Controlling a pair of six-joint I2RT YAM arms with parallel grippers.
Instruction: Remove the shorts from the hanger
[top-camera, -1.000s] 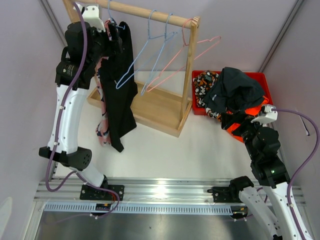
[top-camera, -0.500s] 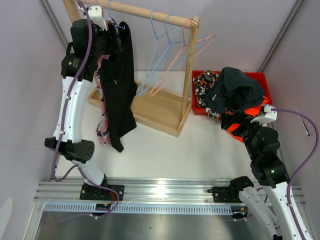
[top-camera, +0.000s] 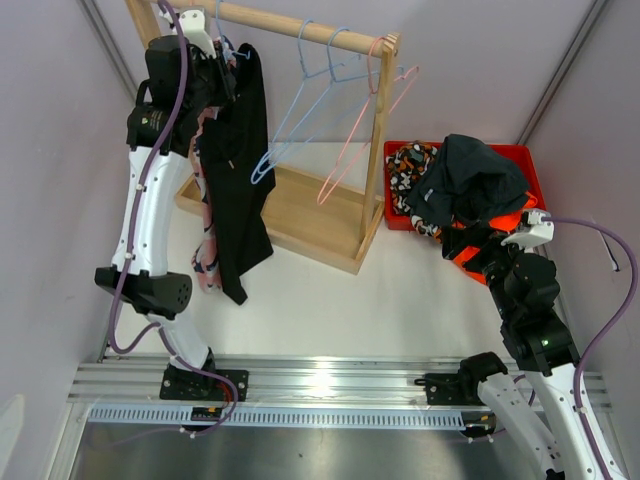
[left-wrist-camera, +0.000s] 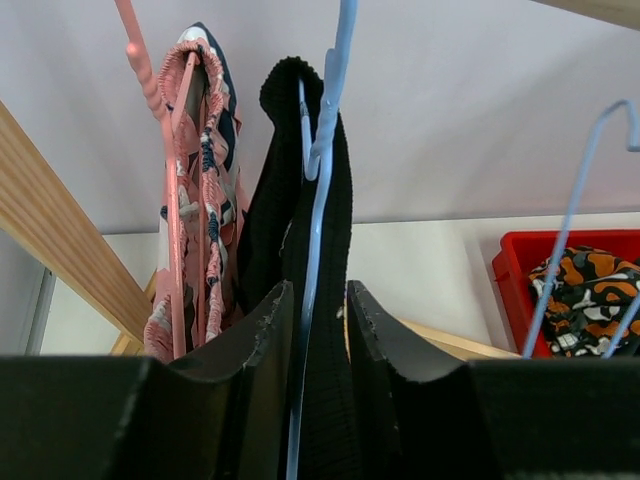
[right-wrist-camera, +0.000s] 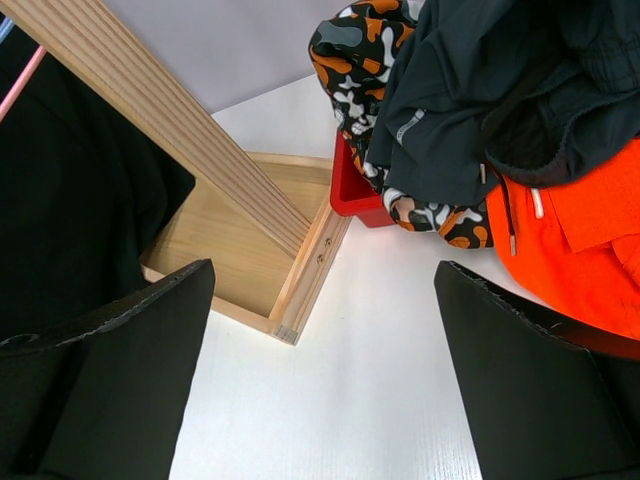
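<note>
Left wrist view: the black shorts (left-wrist-camera: 280, 190), ribbed at the waistband, hang folded over a blue hanger (left-wrist-camera: 322, 130). Both run down into the narrow gap between the jaws of the left gripper (left-wrist-camera: 318, 295); whether those jaws pinch the cloth I cannot tell. Just left of them hangs a pink patterned garment (left-wrist-camera: 205, 180). The right gripper (right-wrist-camera: 322, 265) has its jaws spread wide above the white table (right-wrist-camera: 330, 400). Beyond its right jaw a red bin (right-wrist-camera: 350, 190) holds a dark garment (right-wrist-camera: 480, 90), a camouflage piece (right-wrist-camera: 360, 50) and an orange one (right-wrist-camera: 580, 240).

Rack (top-camera: 300, 225): matt bare wood. Shorts (left-wrist-camera: 338, 240): black ribbed knit cloth. Hanger (left-wrist-camera: 318, 205): glossy blue coated wire. Bin (top-camera: 533, 168): glossy red plastic. Table (top-camera: 400, 300): smooth matt white.
</note>
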